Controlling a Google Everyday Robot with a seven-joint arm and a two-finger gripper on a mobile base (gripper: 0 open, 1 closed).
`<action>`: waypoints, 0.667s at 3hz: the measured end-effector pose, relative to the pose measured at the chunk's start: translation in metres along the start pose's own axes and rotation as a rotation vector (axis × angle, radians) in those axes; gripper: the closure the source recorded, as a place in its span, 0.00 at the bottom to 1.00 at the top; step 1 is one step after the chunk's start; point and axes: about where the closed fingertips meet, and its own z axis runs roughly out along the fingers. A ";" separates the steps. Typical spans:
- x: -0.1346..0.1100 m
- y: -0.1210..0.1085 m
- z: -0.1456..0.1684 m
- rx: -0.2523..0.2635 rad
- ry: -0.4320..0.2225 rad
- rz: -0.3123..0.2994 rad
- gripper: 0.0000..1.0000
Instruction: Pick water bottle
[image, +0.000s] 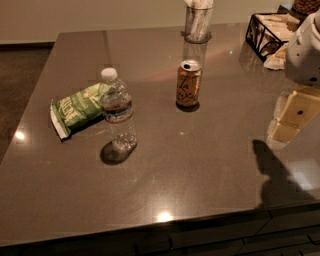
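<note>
The water bottle (118, 112) is a small clear ribbed bottle with a white cap and a thin reddish label band. It stands upright on the dark grey table (200, 165), left of centre. My gripper (291, 120) hangs over the table's right side, below the white arm housing (306, 47). It is far to the right of the bottle, apart from it, and holds nothing I can see. Its shadow falls on the table near the front right edge.
A green snack bag (75, 110) lies just left of and behind the bottle, a small gap apart from it. An orange-gold drink can (189, 83) stands mid-table. A glass cup of white sticks (198, 22) stands at the back. A black wire basket (270, 30) sits at the back right.
</note>
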 end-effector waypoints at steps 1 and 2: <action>0.000 0.000 0.000 0.000 0.000 0.000 0.00; -0.014 0.002 -0.001 -0.053 -0.057 -0.017 0.00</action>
